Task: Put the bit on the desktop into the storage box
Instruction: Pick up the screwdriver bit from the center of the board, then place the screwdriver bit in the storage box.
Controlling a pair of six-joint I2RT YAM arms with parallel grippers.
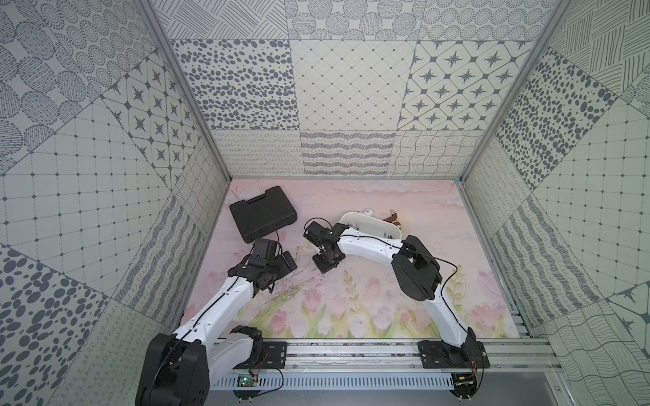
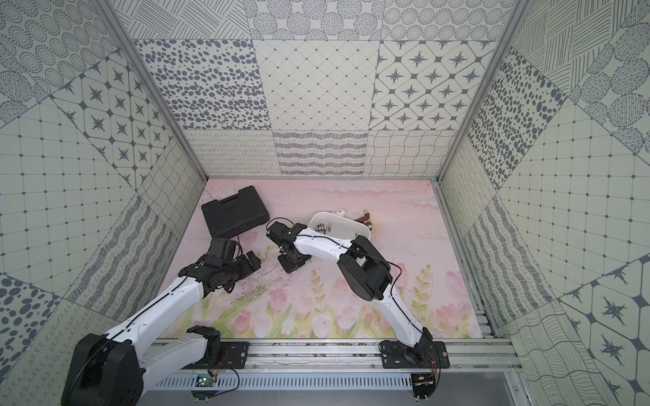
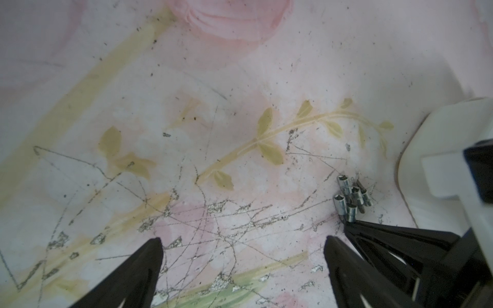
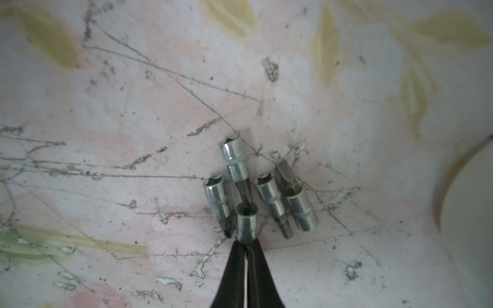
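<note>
Several small silver bits (image 4: 232,160) lie bunched together on the scratched pink desktop (image 1: 387,281). My right gripper (image 4: 246,244) is down on the desktop, shut on the near end of the closest bit (image 4: 246,224). The left wrist view shows the same cluster of bits (image 3: 349,194) with the right fingertips (image 3: 352,226) at its edge. My left gripper (image 3: 244,240) hovers open just left of them, with nothing between its fingers. The white storage box (image 1: 373,225) stands just behind the right wrist and holds a few bits (image 2: 322,227).
A closed black tool case (image 1: 263,214) lies at the back left. Brown-handled tools (image 1: 394,218) and a small white object (image 1: 367,211) sit behind the storage box. Patterned walls enclose three sides. Both arm bases stand on the front rail (image 1: 351,351).
</note>
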